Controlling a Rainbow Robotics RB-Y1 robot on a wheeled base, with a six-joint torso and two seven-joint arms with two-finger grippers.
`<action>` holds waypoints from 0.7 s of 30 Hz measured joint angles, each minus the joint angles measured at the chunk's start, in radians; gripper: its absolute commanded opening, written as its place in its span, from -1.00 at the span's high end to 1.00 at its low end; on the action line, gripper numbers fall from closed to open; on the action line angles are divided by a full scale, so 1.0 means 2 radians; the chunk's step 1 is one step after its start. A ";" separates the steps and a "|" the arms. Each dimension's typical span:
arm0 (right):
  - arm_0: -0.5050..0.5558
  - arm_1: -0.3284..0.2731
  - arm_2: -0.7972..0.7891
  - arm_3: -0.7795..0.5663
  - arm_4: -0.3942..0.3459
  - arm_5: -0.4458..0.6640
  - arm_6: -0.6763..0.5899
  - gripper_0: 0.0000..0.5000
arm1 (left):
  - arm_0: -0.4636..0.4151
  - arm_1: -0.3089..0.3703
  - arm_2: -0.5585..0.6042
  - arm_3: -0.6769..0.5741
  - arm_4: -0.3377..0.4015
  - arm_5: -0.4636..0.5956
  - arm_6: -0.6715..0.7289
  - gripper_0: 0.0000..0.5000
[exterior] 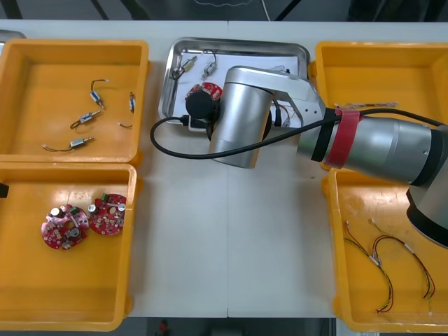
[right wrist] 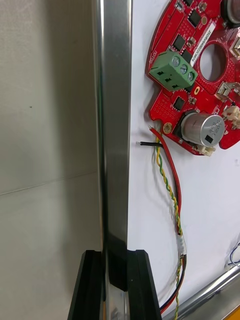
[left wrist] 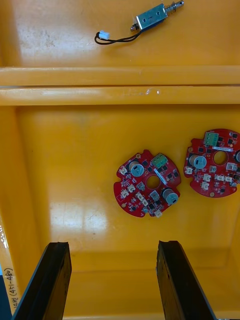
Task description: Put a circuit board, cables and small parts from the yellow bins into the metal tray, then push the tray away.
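Tray rim (right wrist: 114,125) lengthwise through right tool (right wrist: 115,257) — seemingly tight.

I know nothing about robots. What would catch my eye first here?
The big silver right arm reaches across the table, its right gripper shut on the rim of the metal tray. The tray holds a red circuit board and a red and yellow cable. At the left, the open left gripper hovers over two more boards in a bright yellow bin.
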 measured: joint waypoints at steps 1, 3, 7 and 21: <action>-0.001 0.000 0.000 0.001 0.000 -0.002 0.000 1.00 | 0.000 0.000 0.000 0.000 0.000 0.000 0.000 -1.00; -0.002 0.000 0.000 0.002 0.000 -0.005 0.002 1.00 | 0.000 0.000 0.000 0.000 0.000 0.000 0.000 -1.00; -0.004 0.000 0.000 0.009 0.000 -0.016 0.016 1.00 | 0.000 0.000 0.000 0.000 0.000 0.000 0.000 -1.00; -0.012 0.012 0.000 0.066 0.014 -0.064 0.032 1.00 | 0.000 0.000 0.000 0.000 0.000 0.000 0.000 -1.00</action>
